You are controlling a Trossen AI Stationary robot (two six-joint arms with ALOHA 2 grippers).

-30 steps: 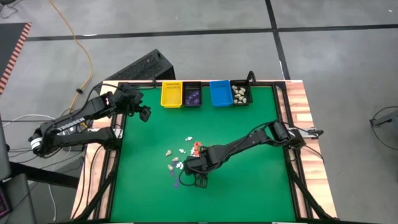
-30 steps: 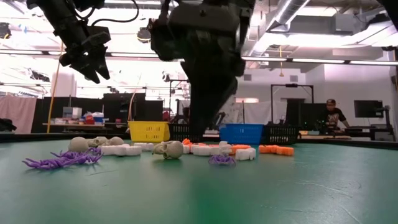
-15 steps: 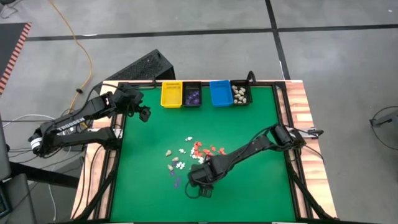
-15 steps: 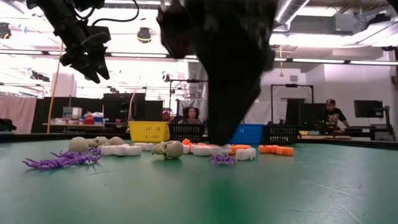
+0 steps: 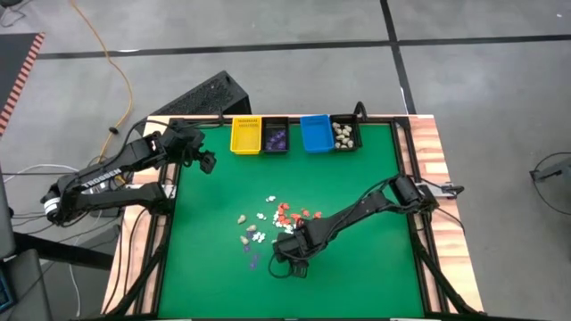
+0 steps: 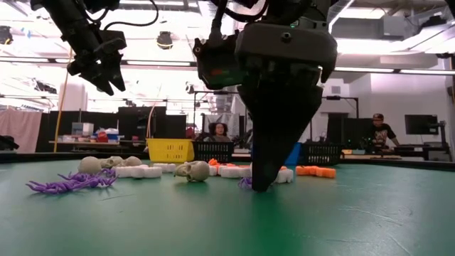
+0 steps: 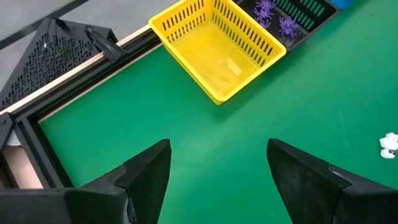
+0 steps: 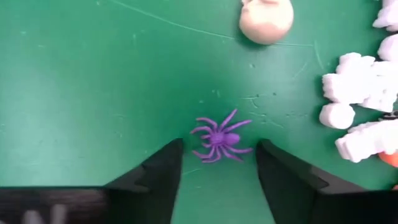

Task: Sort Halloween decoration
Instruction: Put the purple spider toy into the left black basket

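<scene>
The right gripper (image 8: 219, 163) has dropped back toward the pile, fingers spread astride a purple spider (image 8: 220, 137); white pieces (image 8: 359, 106) crowd beside it on green felt.

Grey concrete workshop floor around a green-topped table, with a bright open lab behind it.

The smooth grey concrete floor (image 5: 268, 36) is crossed by dark tape lines (image 5: 294, 45), and an orange cable (image 5: 111, 67) snakes over it near a black perforated metal box (image 5: 201, 94). The green felt table top (image 5: 357, 187) has a pale wooden edge (image 5: 442, 178). Across the room, long ceiling lights (image 6: 398, 71) glow above dark desks with monitors (image 6: 419, 124), where a seated person (image 6: 380, 135) and a second person (image 6: 218, 131) show.
</scene>
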